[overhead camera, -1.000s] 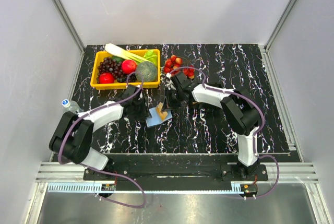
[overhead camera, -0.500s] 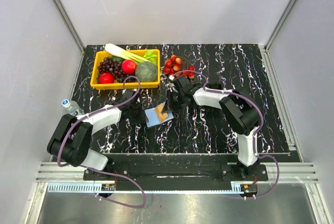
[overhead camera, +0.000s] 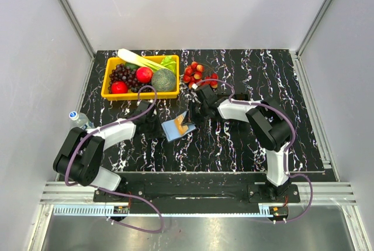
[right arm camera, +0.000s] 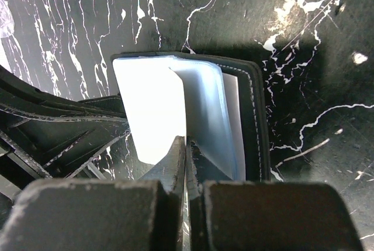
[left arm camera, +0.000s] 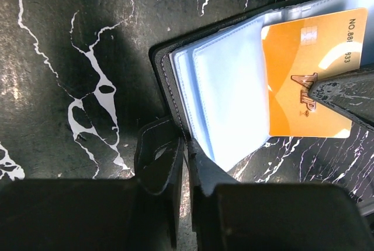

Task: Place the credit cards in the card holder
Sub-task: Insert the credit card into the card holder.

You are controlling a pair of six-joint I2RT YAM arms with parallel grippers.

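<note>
Orange-gold plastic credit card (left arm camera: 301, 75) lies half over the light-blue sleeves of the black folding card holder (left arm camera: 225, 99), pinched in the clenched right gripper (right arm camera: 186, 152). The left gripper (left arm camera: 182, 157) clamps the holder's cover edge at its fingertips. Best to slide the card in flat, square to the sleeve mouth, with the holder pinned. A second ago the left jaws stood wider.

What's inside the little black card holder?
Light-blue sleeves fill the card holder, with one gold card showing beside them. The right gripper covers the middle of one edge of that card. Whether it sits in a pocket, or more cards lie under the sleeves, is hidden.
</note>
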